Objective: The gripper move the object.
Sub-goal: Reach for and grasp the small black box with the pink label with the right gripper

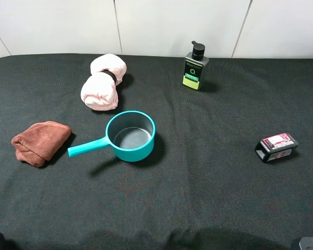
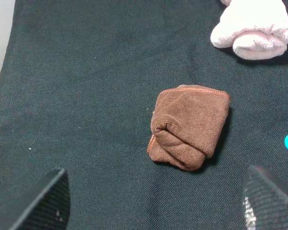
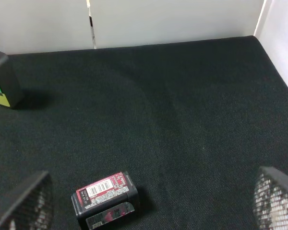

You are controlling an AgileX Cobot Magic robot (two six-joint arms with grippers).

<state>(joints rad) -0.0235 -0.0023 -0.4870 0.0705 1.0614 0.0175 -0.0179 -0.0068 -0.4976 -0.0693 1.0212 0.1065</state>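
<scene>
The object, a small black box point(image 1: 276, 147) with a pink-and-white label, lies on the black cloth at the right. In the right wrist view the box point(image 3: 105, 199) sits low, nearer one finger. My right gripper point(image 3: 153, 191) stands wide open above the cloth and apart from the box, holding nothing. My left gripper point(image 2: 156, 191) is also open and empty, held up short of a folded brown cloth point(image 2: 189, 127). In the high view only dark bits of both arms show at the bottom corners.
A teal pot point(image 1: 130, 135) with a long handle stands left of centre. A brown cloth point(image 1: 40, 141) lies at the left, a rolled pink towel point(image 1: 104, 83) behind it. A black pump bottle point(image 1: 194, 66) with a green label stands at the back.
</scene>
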